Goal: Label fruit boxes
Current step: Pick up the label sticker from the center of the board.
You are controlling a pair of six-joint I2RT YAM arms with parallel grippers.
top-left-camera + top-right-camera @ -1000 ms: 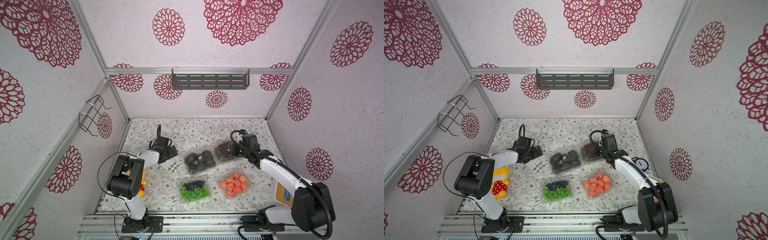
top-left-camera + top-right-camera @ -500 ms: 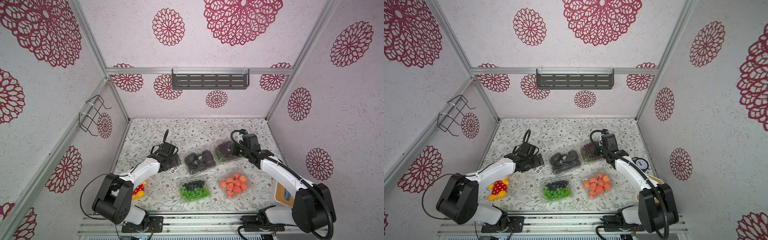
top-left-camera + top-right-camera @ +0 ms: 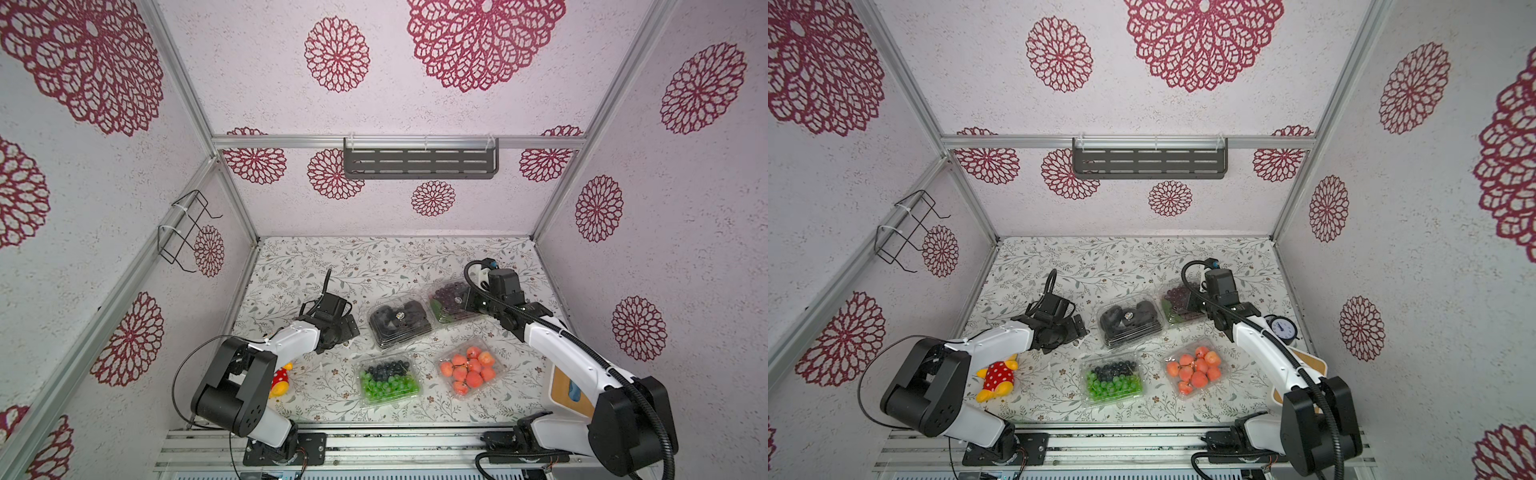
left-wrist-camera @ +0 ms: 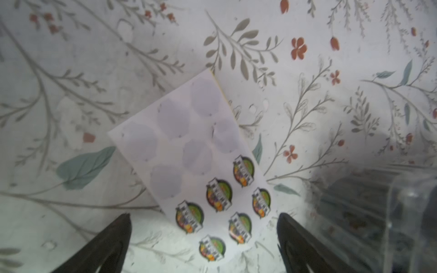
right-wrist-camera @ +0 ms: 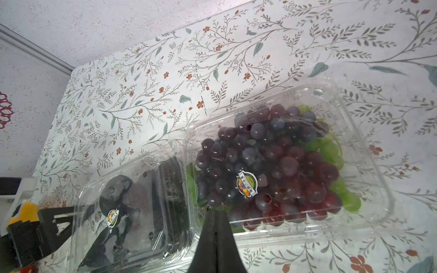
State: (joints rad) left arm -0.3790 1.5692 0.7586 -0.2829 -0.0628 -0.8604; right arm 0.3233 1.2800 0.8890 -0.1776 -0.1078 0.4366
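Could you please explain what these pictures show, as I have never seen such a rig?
A left arm and a right arm, both robots, reach over a flowered table. The top views look down from overhead; each wrist view comes from a camera on an arm. Four fruit boxes lie there: black-fruit box, purple grape box, green-and-blue box, orange-red box. The left fingers stand open over a sticker sheet; the right fingers are shut at the purple grape box, holding nothing visible. A plush toy lies by the left arm.
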